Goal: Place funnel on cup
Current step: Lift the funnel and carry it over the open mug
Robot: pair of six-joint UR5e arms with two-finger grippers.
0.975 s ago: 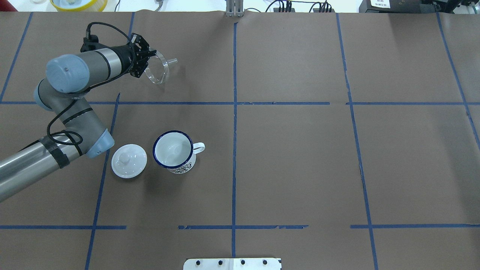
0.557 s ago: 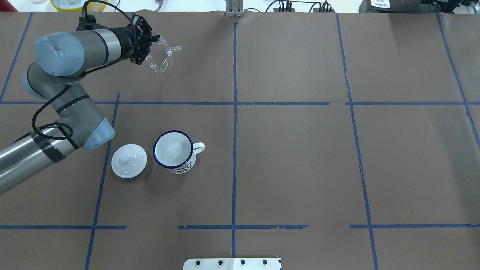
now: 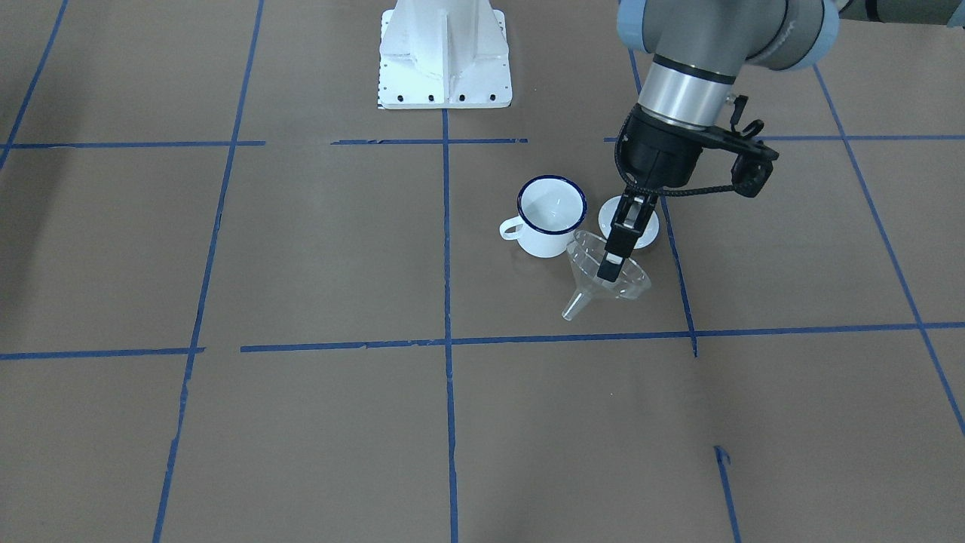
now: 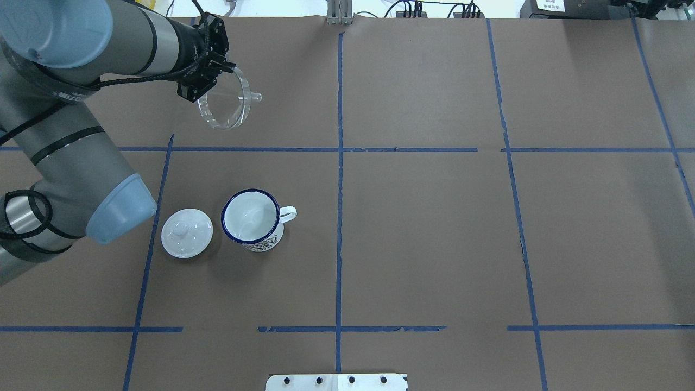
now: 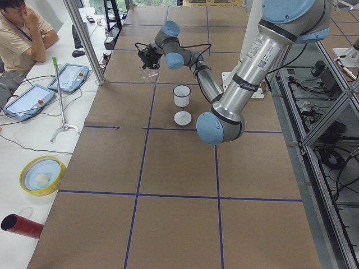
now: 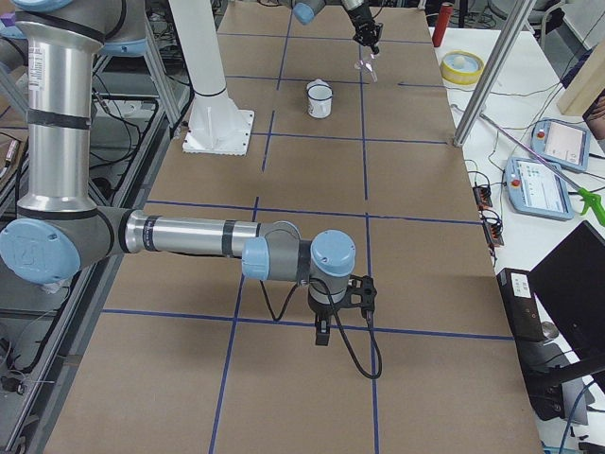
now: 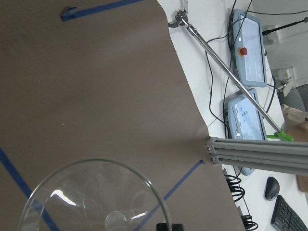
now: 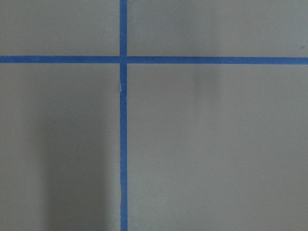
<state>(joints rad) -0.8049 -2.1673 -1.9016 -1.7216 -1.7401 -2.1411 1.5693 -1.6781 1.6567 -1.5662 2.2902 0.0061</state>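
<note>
The clear funnel hangs in the air over the far left of the table, tilted, with its spout pointing sideways. My left gripper is shut on its rim. From the front the left gripper holds the funnel in front of the cup. The white mug with a blue rim stands upright and empty nearer the robot, handle to the right; it also shows in the front view. The funnel fills the bottom of the left wrist view. My right gripper shows only in the right side view, so I cannot tell its state.
A round white knobbed lid lies on the table just left of the mug. The left arm's elbow hangs close to the lid. The white robot base stands at the table's near edge. Blue tape lines cross the brown table.
My left arm has risen with the funnel in its grip and looms larger in the overhead view. The funnel has moved clearly. The mug and lid have not moved.
</note>
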